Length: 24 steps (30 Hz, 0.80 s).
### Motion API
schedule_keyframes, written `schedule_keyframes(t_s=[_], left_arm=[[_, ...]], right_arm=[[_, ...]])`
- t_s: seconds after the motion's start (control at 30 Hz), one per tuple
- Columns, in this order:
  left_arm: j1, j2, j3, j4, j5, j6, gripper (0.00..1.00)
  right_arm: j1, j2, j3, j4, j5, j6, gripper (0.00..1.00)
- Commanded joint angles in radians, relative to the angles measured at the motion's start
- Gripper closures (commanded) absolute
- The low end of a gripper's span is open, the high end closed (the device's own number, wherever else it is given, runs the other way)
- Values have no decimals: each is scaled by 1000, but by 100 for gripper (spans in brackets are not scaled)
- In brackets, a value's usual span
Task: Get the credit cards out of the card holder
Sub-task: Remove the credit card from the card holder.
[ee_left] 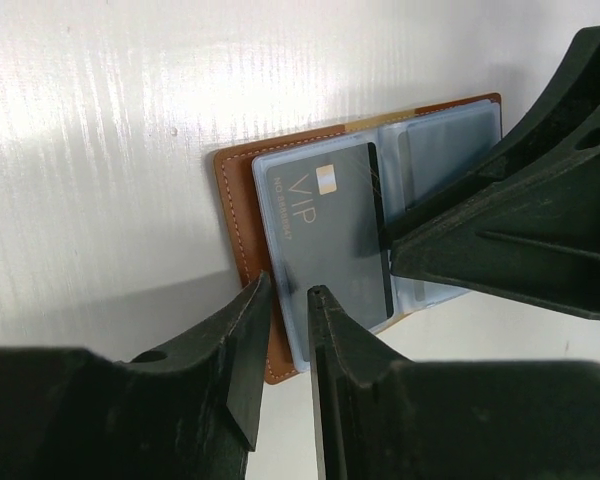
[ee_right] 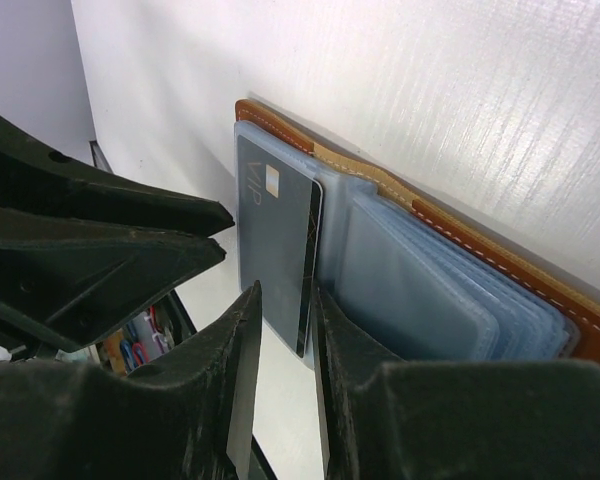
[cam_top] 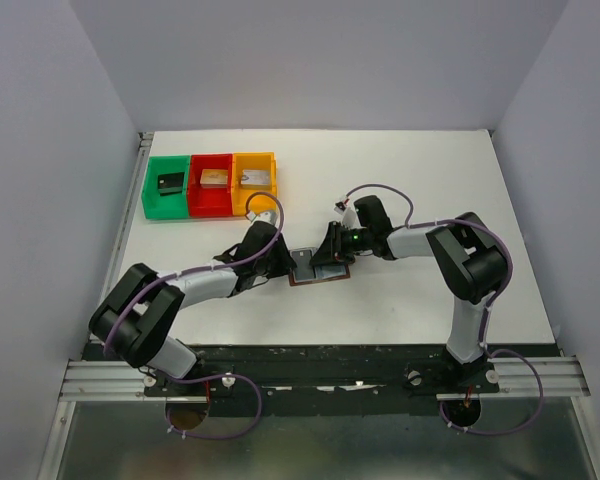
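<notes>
Two sets of jaws meet over the card holder (ee_left: 235,220), which lies open and flat near the ctr of the counter (cam_top: 430,190), leather down, clear pockets (ee_right: 430,290) up. Step in hand (judged): drawing the grey card (ee_left: 330,230), marked "VIP", out of the top pocket of one leaf. R jaws: a narrow slit apart, w/ the card's striped edge and lower corner in the slit; whether the pads bite it cannot be told. L jaws: likewise a slit apart, tips at the holder's outer edge by a corner; pinning, pinching or just hovering, cannot tell. To do it well, R should close squarely on the card alone, not on the pocket film beside it. It should then pull low and parallel to the counter, toward the fold, while L presses the leather down so the holder does not drag along. Lifting too early would prob. bend the card or flip the leaf. No other cards can be made out in the cloudy pockets. Room: the 2 sets of jaws stand close together, so little slack between them. Bare counter lies to the R and toward the near edge, good for laying the card down. Bins (cam_top: 211,208) sit well apart at far L; walls (cam_top: 50,200) edge the counter, none near.
</notes>
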Motion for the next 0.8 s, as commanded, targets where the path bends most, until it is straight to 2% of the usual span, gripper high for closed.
schedule_keyframes(t_s=[0.0, 0.17, 0.37, 0.47, 0.77], left_arm=[[0, -44, -21, 8, -35, 11, 63], [0, -28, -16, 25, -29, 14, 66], [2, 3, -6, 40, -16, 14, 76], [2, 5, -4, 42, -17, 17, 85], [0, 34, 3, 37, -17, 16, 96]], right_arm=[[5, 31, -8, 1, -13, -3, 66], [3, 31, -6, 3, -18, -3, 66], [5, 29, -6, 1, -21, -5, 66], [5, 31, -4, 1, -21, -5, 66], [5, 22, -9, 19, -33, 6, 65]])
